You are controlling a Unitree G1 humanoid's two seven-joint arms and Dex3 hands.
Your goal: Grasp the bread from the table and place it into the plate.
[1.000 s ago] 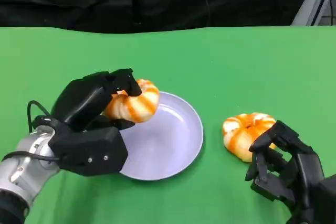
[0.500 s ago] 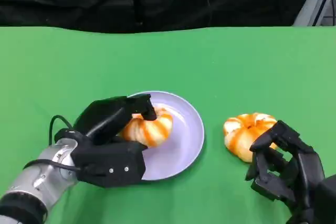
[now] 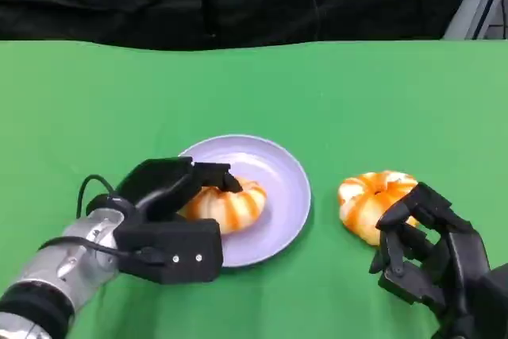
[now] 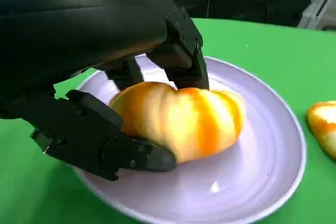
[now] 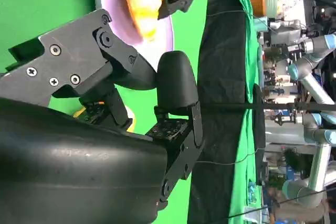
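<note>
Left wrist view: my left hand [image 4: 79, 77] has its fingers [image 4: 181, 59] clamped round the bread [image 4: 181, 119], resting in the plate [image 4: 262, 182]. Looks soft and light, so grip the sides gently.

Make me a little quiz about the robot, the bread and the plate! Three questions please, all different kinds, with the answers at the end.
1. True or false: the bread in the left hand is resting on the plate.
2. Where is the second bread? A) on the plate B) on the green table, beside the right hand C) in a person's hand
3. Fill in: the plate looks pale ____.

Key
1. True. The left wrist view shows the held bread sitting on the plate, with fingers around it.
2. B
3. purple
</note>
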